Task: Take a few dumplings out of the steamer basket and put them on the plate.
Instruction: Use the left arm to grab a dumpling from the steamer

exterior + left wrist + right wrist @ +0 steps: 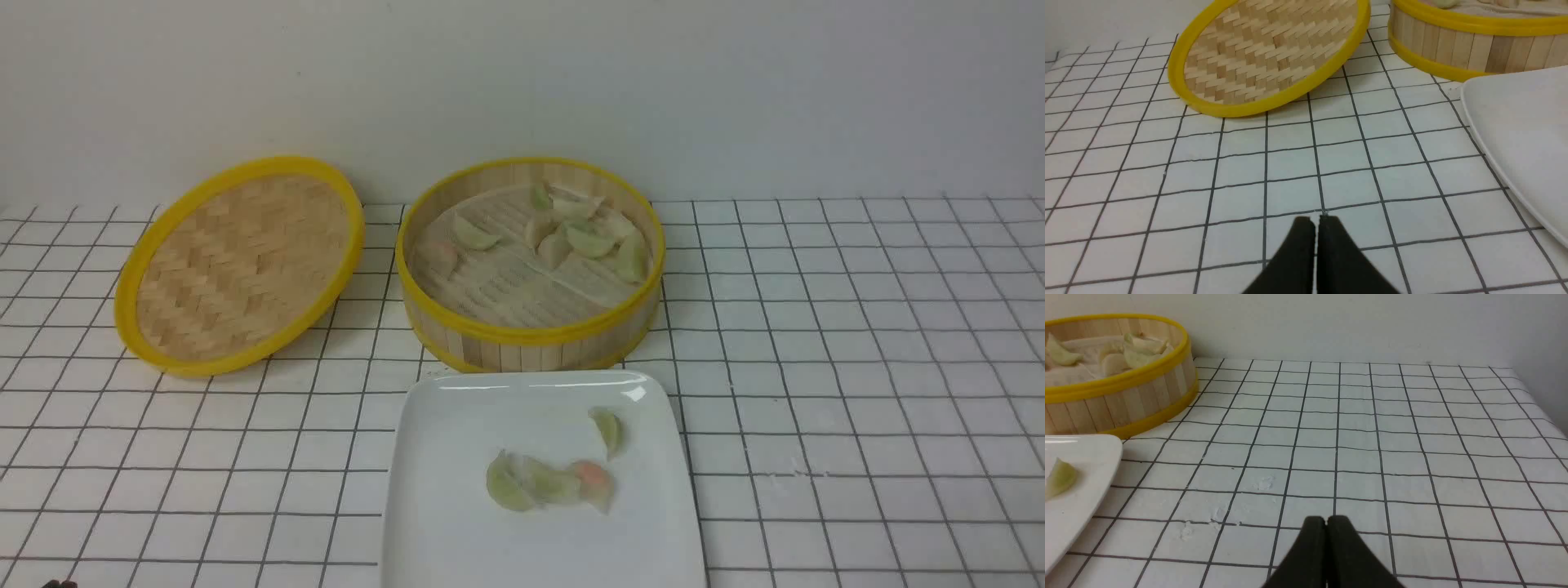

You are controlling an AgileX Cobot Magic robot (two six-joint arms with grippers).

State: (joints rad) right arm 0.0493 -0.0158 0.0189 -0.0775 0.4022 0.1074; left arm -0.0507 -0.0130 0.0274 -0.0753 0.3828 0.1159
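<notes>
Dumplings (551, 483) lay on the white plate (457, 523) — we saw three bunched in a row, a pink-orange one at the right end, and a green one apart from them, toward the plate's far right corner. More dumplings sat in the basket (531, 351), most of them clustered at its right and far side, with a green one left of that cluster and a pinkish one near the left wall. The basket stood just beyond the plate on the gridded counter (857, 392). To its left we had the woven lid (245, 265), tilted, its yellow rim toward us. Both grasping parts were near the counter's close side: the left end effector (1317, 222) had its tips pressed together, and the right end effector (1326, 522) was closed too — we saw nothing pinched in either.
</notes>
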